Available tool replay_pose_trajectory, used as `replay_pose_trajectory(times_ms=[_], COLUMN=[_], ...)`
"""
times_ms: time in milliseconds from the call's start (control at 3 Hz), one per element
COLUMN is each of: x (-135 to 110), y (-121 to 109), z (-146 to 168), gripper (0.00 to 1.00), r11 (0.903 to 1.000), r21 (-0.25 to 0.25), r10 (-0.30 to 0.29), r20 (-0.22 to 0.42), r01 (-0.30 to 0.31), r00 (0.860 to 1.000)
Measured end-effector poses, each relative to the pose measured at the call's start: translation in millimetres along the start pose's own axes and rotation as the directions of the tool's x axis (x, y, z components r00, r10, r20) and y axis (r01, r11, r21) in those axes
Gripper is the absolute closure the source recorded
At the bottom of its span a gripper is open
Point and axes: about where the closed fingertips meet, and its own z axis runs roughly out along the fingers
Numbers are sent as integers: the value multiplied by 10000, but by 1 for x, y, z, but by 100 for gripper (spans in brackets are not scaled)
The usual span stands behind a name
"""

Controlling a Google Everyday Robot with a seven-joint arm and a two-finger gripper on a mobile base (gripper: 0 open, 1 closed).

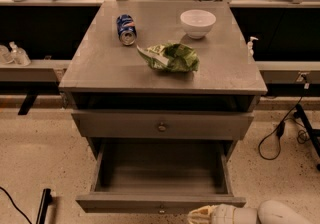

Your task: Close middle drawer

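Observation:
The middle drawer [160,203] is pulled far out of the grey cabinet. Its box is empty, and its front panel with a small round knob [161,211] faces me near the bottom edge. The uppermost drawer front [162,125], with its own knob, sits above it, slightly out from under the top. The lowest drawer is hidden below. My gripper [200,215], cream-coloured on a white arm [260,214], is at the bottom edge. It is just in front of the right half of the middle drawer's front panel.
On the cabinet top [100,63] lie a blue soda can [126,29] on its side, a green chip bag [171,57] and a white bowl [197,22]. Black cables [280,138] trail on the speckled floor at the right. A dark bar [42,205] lies at the lower left.

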Motion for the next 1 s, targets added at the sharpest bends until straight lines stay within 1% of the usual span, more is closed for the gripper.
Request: replay_pose_trajectory(times_ms=[333,667,1000], x=[11,20,21], y=[-7,-33,-42], z=[16,37,42], gripper=[100,100,100], r11=[9987,9941,9917], r21=[312,821,1017], r10=[399,749,847], r20=[-177,-467,-566], r01=[-393,-709,-786], r00=[9990,9961,9948])
